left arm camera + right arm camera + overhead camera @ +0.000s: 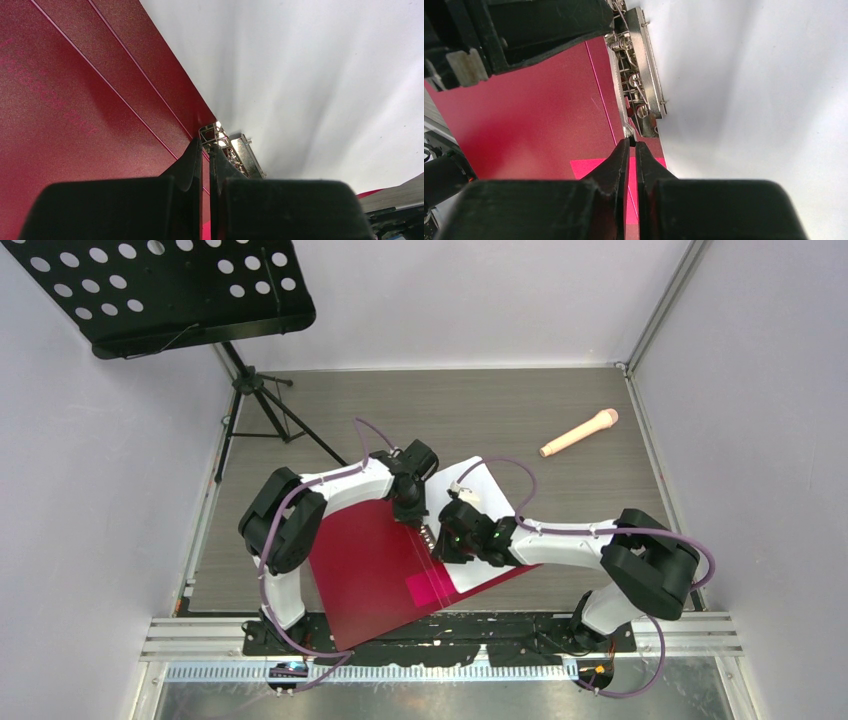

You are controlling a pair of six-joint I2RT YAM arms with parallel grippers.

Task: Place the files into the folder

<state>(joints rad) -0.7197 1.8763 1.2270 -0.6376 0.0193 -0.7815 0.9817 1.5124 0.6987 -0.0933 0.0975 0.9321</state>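
One open folder (370, 570) bore one stack of files (487, 488) on its right half, with the left gripper (205, 145) and right gripper (632, 142), both pressed together, at its single clip (644, 75), the right perhaps nipping it, and open table (480, 410) beyond.

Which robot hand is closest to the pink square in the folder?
The right gripper: its tips sit right by the pink patch, at the near end of the metal clip. The left gripper is at the clip's far end.

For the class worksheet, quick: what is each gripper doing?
Left gripper: closed, nothing visibly held.
Right gripper: closed on silver metal spine clip.
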